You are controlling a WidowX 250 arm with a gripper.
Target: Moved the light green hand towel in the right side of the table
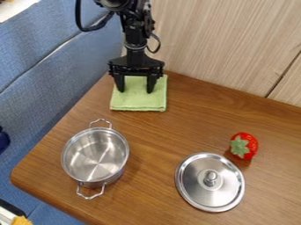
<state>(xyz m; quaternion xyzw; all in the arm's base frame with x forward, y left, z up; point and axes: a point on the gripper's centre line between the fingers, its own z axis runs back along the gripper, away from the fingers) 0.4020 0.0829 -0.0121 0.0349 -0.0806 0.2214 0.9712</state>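
Observation:
The black gripper point(136, 89) hangs over the light green towel point(138, 102) near the top of the table, its two fingers spread apart. The towel lies folded in a rough square close to the wooden wall panel. One fingertip is over the towel's left part and the other over its right part; whether they touch the cloth I cannot tell. The gripper's body covers the towel's far edge.
A steel pot point(95, 156) with two handles stands at the left of the table point(156, 154). A round steel lid point(210, 182) lies at the lower right, with a red strawberry point(244, 146) just behind it. The wooden panel point(229, 44) borders the table's back.

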